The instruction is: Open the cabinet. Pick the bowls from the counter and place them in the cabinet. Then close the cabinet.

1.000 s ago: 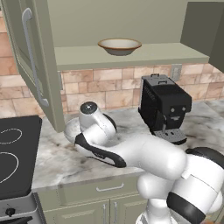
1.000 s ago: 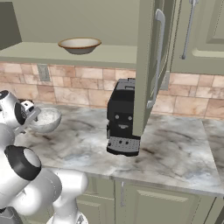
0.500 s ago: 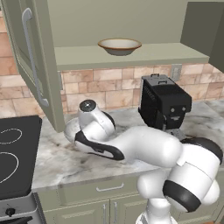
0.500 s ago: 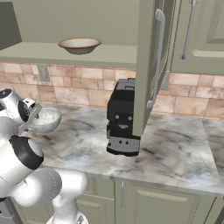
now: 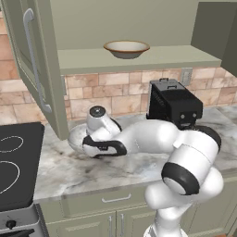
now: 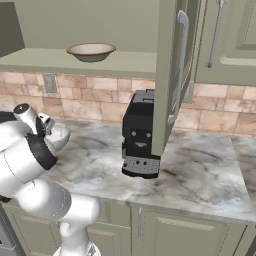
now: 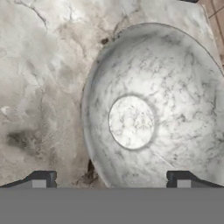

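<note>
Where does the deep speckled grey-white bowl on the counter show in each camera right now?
Left base view: deep speckled grey-white bowl at centre-left, partly behind the arm, beside the open cabinet door.
Right base view: at the left, on the counter.
Hand view: at centre-right.
Shared landmark: black coffee machine.

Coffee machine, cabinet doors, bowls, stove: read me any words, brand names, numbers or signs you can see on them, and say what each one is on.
There is no readable text in any view.
The black coffee machine has no legible brand or label.
The cabinet, tan bowl, speckled bowl and stovetop carry no lettering; the stovetop has only white rings.
</note>
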Controlling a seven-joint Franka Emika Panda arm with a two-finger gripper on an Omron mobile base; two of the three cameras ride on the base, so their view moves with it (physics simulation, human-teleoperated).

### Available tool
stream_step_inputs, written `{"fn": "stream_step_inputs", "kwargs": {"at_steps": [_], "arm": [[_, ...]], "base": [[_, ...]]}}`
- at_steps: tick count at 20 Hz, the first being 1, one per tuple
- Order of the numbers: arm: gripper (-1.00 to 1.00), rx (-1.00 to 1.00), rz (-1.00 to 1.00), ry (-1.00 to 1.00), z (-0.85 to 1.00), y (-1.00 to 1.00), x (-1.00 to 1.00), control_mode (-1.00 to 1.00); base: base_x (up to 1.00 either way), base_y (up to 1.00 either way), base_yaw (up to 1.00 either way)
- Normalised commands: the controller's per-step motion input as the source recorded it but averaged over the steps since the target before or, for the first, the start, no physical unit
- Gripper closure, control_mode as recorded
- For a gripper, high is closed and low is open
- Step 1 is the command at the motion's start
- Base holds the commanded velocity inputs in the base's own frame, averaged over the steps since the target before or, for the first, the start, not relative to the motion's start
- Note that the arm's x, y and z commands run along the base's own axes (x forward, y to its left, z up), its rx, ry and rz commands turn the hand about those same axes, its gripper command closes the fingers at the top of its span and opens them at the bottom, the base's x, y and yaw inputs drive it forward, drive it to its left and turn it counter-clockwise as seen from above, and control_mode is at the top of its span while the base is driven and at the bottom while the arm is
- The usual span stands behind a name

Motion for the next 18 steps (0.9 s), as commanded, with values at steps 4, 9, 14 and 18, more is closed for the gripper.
{"fn": "stream_step_inputs", "kwargs": {"at_steps": [4, 9, 14, 18], "arm": [[-1.0, 0.0, 0.08, 0.0, -0.4, 0.0, 0.33, -1.0], [-1.0, 0.0, 0.07, 0.0, -0.37, 0.05, 0.33, -1.0], [-1.0, 0.0, 0.06, 0.0, -0.3, 0.09, 0.33, -1.0], [1.0, 0.0, 0.05, 0.02, -0.3, 0.26, 0.45, -1.0]], "base": [[0.0, 0.0, 0.0], [0.0, 0.0, 0.0], [0.0, 0.0, 0.0], [0.0, 0.0, 0.0]]}}
